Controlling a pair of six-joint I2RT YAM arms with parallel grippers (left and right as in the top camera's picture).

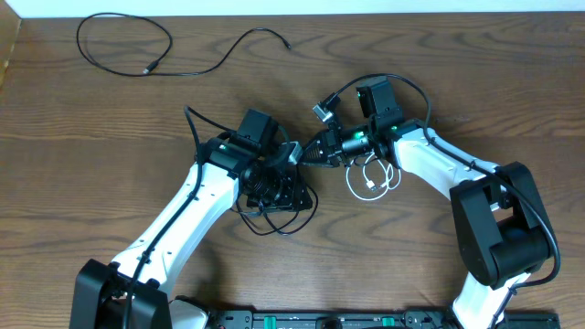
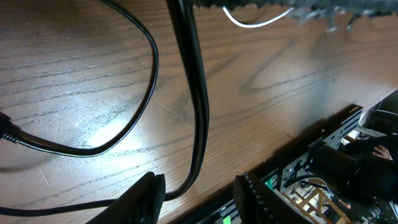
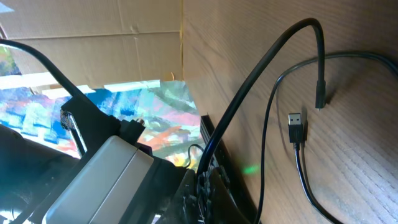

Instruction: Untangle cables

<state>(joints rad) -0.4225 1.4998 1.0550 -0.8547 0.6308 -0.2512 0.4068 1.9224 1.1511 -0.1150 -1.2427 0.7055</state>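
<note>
1. Cables, three thin flexible leads on a brown wood-grain desk [image 1: 91,183]. Only one lies sorted.
2. Loose black cable [image 1: 123,71], thin, plug-ended: spread in an open loop at the far left of the desk, well apart from both arms. Judged finished.
3. Bunched black cable [image 1: 274,208], thin, in several overlapping loops: near the middle of the desk, directly beneath the left arm's wrist. Judged to be the remaining tangle.
4. White cable [image 1: 370,180], thin, in small coils: beneath the right arm's forearm, just beside the bunch. Whether the two are interlaced cannot be told.
5. Left gripper [image 2: 199,186]: released, fingers apart with a black strand [image 2: 198,112] running down between them. The strand touches neither finger that can be seen, so nothing is grasped yet.
6. Right gripper [image 3: 202,186]: clenched. In the wrist view a black length [image 3: 308,25] rises from its fingertips and arches over to a hanging plug end. It appears pinched there, though which black cable it belongs to is not clear.
7. Step in hand, as judged: a second hold is being taken on the bunch while the right side anchors.
8. Next move calls for:
   - closing the left gripper on that single strand only;
   - drawing the two grippers [image 1: 294,157] apart, slowly;
   - keeping the white coils clear of the pull.
9. Risk, as judged: catching two loops at once would tighten the knot.
</note>
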